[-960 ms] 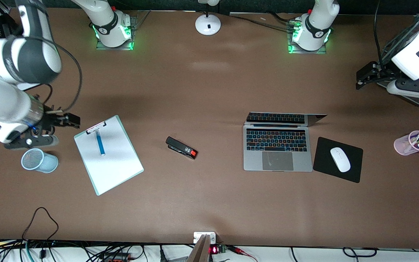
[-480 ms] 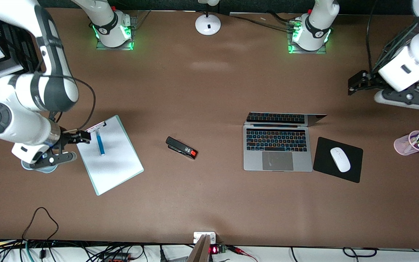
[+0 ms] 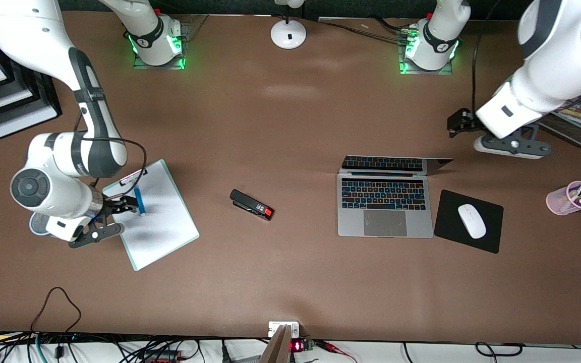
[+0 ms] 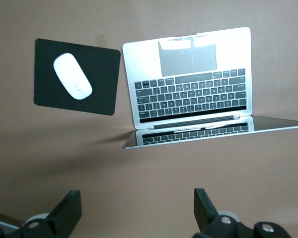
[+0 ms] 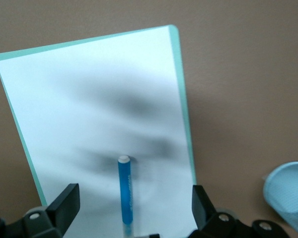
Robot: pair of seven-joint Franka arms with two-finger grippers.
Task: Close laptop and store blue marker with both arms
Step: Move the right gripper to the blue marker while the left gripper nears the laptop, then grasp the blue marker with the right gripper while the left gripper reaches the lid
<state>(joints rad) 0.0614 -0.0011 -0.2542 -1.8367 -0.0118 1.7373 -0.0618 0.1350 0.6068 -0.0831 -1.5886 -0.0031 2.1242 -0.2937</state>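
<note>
Both arms moved in since earlier | right pincer (image 3: 125, 204) wide open, empty, over blue marker (image 3: 139, 199) on clipboard (image 3: 164, 237) | left pincer (image 3: 454, 124) open, empty, above table near open laptop (image 3: 384, 204) | approach step; next you lower, grasp marker.

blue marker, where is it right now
The blue marker lies on the white clipboard toward the right arm's end of the table, with the open right hand just over it.

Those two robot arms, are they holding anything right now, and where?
Nothing is held. The right gripper hangs open over the blue marker on the clipboard; the left gripper is open above the table near the laptop.
</note>
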